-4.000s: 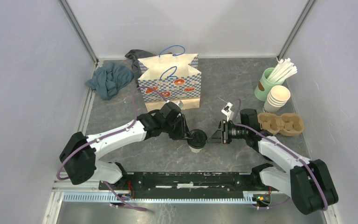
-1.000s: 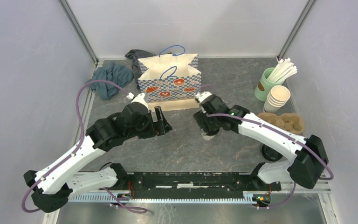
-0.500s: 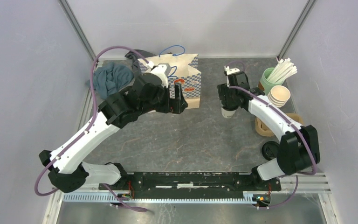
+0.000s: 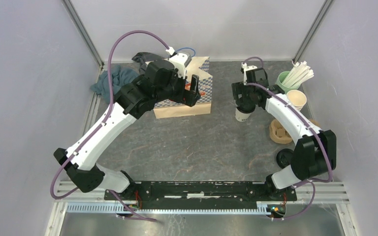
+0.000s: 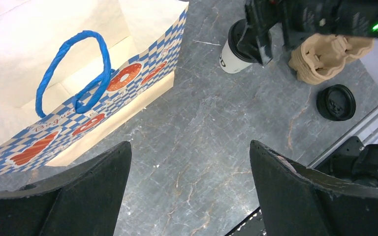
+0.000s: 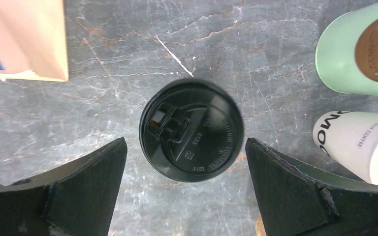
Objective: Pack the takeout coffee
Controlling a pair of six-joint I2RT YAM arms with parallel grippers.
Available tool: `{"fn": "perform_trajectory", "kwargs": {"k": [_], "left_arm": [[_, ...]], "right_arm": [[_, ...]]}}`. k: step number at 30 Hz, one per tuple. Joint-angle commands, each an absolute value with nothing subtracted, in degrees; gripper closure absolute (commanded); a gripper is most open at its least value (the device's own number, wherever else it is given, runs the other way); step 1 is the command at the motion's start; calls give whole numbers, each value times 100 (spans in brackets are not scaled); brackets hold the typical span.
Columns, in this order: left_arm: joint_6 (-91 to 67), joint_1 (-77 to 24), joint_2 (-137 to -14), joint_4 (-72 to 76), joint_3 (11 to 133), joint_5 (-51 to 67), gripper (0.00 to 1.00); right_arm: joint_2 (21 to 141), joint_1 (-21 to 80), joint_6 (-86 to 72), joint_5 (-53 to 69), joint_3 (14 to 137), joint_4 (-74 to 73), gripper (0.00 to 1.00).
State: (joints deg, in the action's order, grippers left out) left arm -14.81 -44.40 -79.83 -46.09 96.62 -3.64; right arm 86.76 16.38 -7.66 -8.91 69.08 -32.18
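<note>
Hovering right gripper (image 6: 185,141) straight above the upright takeout coffee (image 6: 192,130), fingers spread wide, not touching | left gripper (image 5: 191,143) also spread, farther off by bag (image 5: 147,73).

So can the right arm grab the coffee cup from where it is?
Probably yes. The right pincer hangs open straight above the takeout coffee, a finger on each side of its black lid, nothing in between.

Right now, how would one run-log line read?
cream paper cup with black plastic lid: upright on table, outside blue-checkered paper bag | right gripper: jaws open, straddling lid | left gripper: jaws open, near bag
</note>
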Motion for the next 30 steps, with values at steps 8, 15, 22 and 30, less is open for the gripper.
{"fn": "perform_trajectory", "kwargs": {"k": [8, 15, 22, 30], "left_arm": [[-748, -4232, -8243, -4192, 9937, 45, 3], [-838, -3914, -8151, -4016, 9617, 237, 1], [-876, -3731, -8086, -3925, 9404, 415, 0], [-932, -3604, -8114, -3894, 9363, 632, 0]], "right_arm": [[7244, 566, -523, -941, 7175, -5005, 4], [7233, -761, 361, -618, 5815, -4876, 36], [7444, -890, 545, -16, 5479, -4197, 58], [7335, -1266, 207, 770, 5361, -4050, 50]]}}
